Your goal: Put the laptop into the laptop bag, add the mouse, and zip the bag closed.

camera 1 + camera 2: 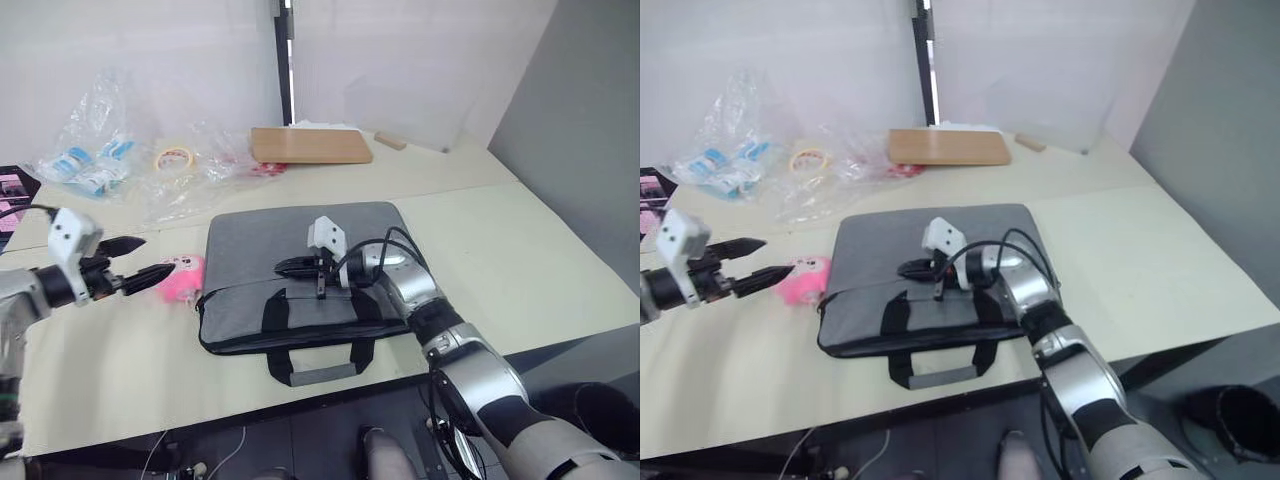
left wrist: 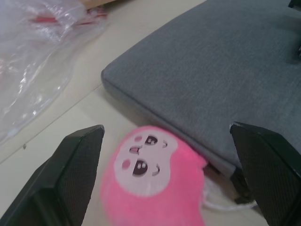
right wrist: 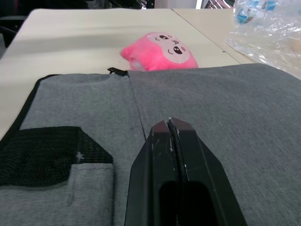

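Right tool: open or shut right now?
Shut. The right tool has its two black fingers pressed together with no gap, nothing between them, poised over the grey laptop bag.

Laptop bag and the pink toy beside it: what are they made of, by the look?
Laptop bag: grey woven fabric, matte, fine weave visible in the wrist views; black strap handles. Pink toy: looks like soft plush, fuzzy outline, with a printed or stitched face.
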Tool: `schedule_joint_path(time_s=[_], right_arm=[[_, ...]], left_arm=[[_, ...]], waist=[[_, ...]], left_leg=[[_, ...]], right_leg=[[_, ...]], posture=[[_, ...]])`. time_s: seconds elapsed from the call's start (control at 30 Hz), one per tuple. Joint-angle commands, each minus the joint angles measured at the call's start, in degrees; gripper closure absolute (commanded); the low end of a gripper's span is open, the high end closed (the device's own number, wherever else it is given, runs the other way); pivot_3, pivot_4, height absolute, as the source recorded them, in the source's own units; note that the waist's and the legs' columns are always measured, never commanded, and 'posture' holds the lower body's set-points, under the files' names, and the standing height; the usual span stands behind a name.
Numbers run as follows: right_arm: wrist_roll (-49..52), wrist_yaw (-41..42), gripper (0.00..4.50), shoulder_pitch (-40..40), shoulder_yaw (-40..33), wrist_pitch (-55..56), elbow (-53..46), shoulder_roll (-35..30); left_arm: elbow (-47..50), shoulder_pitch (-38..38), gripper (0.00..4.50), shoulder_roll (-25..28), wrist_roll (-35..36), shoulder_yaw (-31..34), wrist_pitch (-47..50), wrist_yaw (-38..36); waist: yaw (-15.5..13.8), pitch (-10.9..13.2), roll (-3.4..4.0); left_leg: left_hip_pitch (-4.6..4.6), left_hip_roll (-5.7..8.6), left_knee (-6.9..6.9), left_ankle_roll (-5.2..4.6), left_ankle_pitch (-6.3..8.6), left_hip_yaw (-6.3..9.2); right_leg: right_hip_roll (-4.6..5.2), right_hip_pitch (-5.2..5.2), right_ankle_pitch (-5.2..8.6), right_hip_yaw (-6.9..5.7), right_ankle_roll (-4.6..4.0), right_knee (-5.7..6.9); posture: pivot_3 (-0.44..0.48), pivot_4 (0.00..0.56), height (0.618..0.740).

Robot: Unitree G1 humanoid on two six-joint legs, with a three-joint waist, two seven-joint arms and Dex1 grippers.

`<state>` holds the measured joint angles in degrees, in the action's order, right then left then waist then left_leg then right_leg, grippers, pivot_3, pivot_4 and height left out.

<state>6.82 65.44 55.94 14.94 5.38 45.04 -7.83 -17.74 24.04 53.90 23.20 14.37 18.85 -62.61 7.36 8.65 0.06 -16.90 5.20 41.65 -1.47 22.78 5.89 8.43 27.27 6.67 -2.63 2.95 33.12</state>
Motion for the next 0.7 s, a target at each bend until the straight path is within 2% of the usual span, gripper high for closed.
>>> schedule_joint_path(time_s=[0.03, 0.2, 0.3, 0.47, 0.7], right_arm=[[-2.11, -0.56, 4.49, -0.6, 0.07, 1.61, 3.01, -0.11], [-2.53, -0.51, 4.49, -0.68, -0.38, 1.9, 3.34, 0.01], [-3.1, -0.4, 4.49, -0.87, -0.11, 2.23, 3.26, -0.26], [-3.41, -0.38, 4.5, -1.01, -0.33, 2.35, 3.4, -0.54], [-4.38, -1.18, 4.5, -0.5, -0.08, 3.52, 5.0, 0.09]], left_arm=[[-7.78, 5.99, 0.0, 0.43, -5.96, -5.09, -3.4, -0.76], [-19.33, 11.58, 0.0, 0.91, -12.46, -11.67, -6.72, -4.31], [-23.47, 13.14, 0.0, 0.86, -13.37, -12.75, -8.09, -7.58], [-23.72, 13.3, 1.51, 1.0, -11.84, -11.41, -7.29, -10.63], [-18.72, 7.79, 3.88, 2.89, -10.24, -8.71, -4.99, -11.83]], waist=[[-0.01, -0.01, 0.0], [-0.08, -0.03, -0.01], [-0.11, -0.04, -0.01], [-0.35, -0.05, -0.03], [-0.24, -0.05, -0.03]], left_leg=[[0.01, 0.03, 0.02, 0.01, 0.01, 0.03], [0.15, 0.08, 0.03, 0.01, 0.01, 0.13], [0.16, 0.1, 0.04, 0.01, 0.01, 0.15], [0.15, 0.11, 0.04, 0.0, 0.01, 0.19], [0.16, 0.11, 0.04, 0.0, 0.01, 0.19]], right_leg=[[-0.01, -0.01, 0.0, 0.01, 0.0, 0.0], [-0.03, -0.07, -0.02, 0.05, -0.02, 0.04], [-0.03, -0.06, -0.02, 0.07, -0.02, 0.06], [-0.03, -0.07, -0.02, 0.06, -0.03, 0.07], [-0.04, -0.06, -0.02, 0.09, -0.03, 0.07]], posture=[[0.0, 0.15, 0.74], [0.0, 0.15, 0.74], [0.0, 0.15, 0.74], [0.0, 0.15, 0.74], [0.0, 0.15, 0.74]])
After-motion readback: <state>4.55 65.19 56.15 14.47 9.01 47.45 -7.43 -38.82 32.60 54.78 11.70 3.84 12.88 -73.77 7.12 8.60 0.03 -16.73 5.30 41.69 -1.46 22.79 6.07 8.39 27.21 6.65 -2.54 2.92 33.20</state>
